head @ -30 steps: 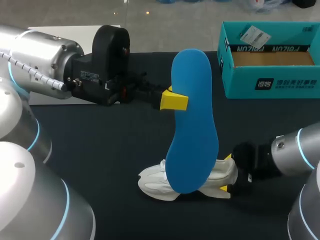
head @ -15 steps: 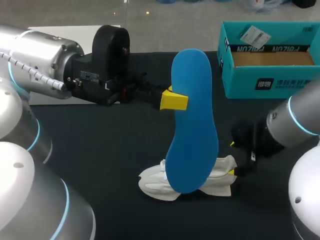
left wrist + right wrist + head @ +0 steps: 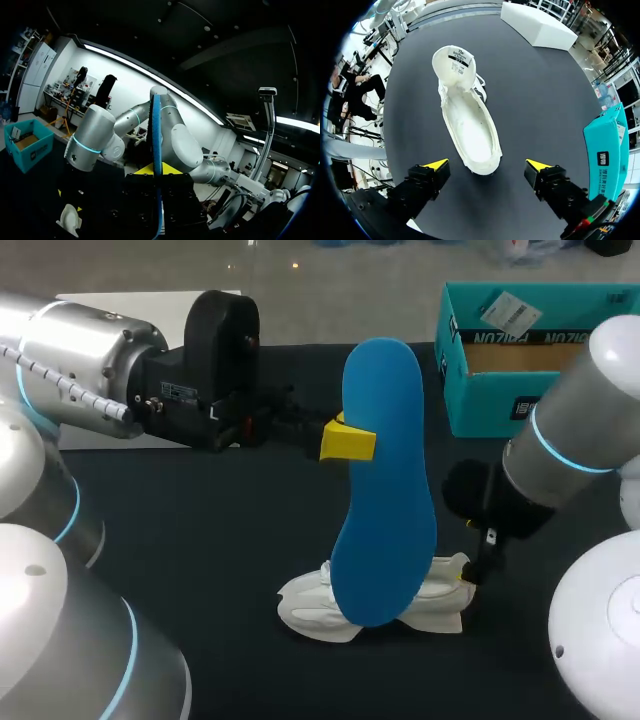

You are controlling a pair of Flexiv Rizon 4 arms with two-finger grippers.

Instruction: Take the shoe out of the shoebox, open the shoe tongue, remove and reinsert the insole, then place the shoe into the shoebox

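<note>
Shoe (image 3: 467, 120) lies central on worktop (image 3: 200, 540), just ahead of spread right gripper (image 3: 487, 165); left gripper (image 3: 352, 440) pinches insole (image 3: 385, 510) upright.

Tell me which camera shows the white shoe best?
The right wrist view: it looks down into the white shoe, showing its whole open inside. The head view has the blue insole covering its middle; the left wrist view catches only a small white piece.

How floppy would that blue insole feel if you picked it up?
Probably fairly stiff: the blue insole, pinched at one edge by the left gripper, stands upright with no visible droop. Seen edge-on in the left wrist view it is very thin, so it is likely light and could still bend by hand.
</note>
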